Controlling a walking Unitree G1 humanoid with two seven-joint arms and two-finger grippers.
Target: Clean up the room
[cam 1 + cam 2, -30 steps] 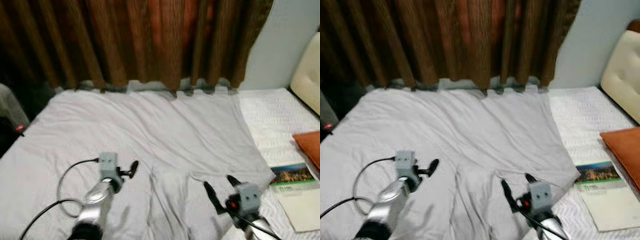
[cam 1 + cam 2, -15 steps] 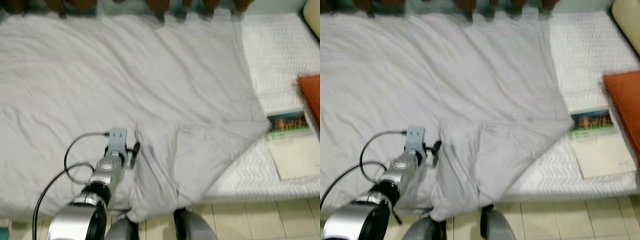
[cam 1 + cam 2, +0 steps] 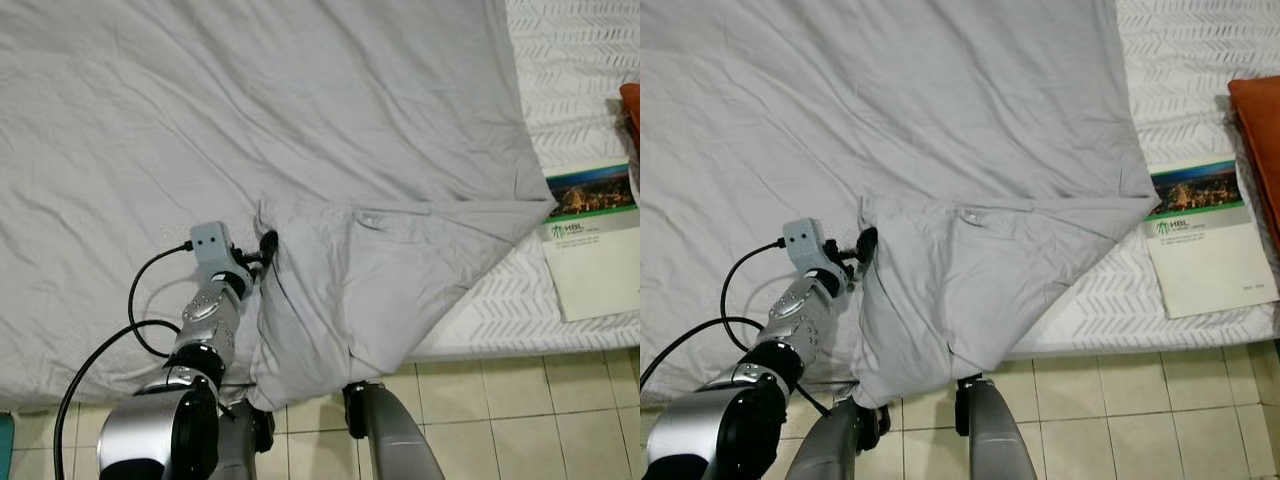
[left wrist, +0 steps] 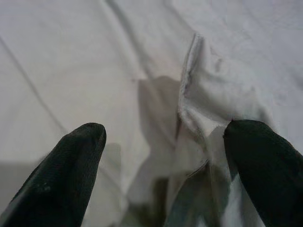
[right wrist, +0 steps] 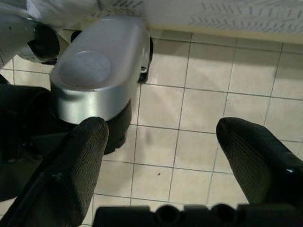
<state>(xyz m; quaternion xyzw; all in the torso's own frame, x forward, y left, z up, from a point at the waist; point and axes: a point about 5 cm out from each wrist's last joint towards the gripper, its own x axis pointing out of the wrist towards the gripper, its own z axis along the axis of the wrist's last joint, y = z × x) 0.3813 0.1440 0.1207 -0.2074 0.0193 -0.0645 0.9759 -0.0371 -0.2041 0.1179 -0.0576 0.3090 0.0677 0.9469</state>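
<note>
Reaching out over the bed, the left gripper (image 3: 266, 246) sits at the folded-back edge of the grey sheet (image 3: 300, 130), its two black fingers (image 4: 75, 161) spread wide with the hemmed corner of the fold (image 4: 194, 90) lying between them. Nothing is clamped yet; one finger rests beside the hem, the other on flat cloth. The right gripper (image 5: 161, 156) hangs low beside the robot's leg (image 5: 94, 80), fingers wide apart and empty, above the tiled floor (image 5: 213, 109).

Out from the left gripper, the sheet covers most of the bed, with one corner turned back on itself into a doubled flap (image 3: 970, 280) that spills over the mattress edge toward the floor. To the right the white patterned mattress cover (image 3: 1200, 70) is bare, and a booklet (image 3: 1210, 235) lies on it near an orange cushion (image 3: 1260, 130).

The sheet looks thin, light and limp: it should bunch and crease rather than hold a shape, and a pinch on a single loose layer may slide. The hemmed edge of the flap, thicker and stitched, seems the best place to close on, right where the fingers stand now, so the fold can be drawn flat.
</note>
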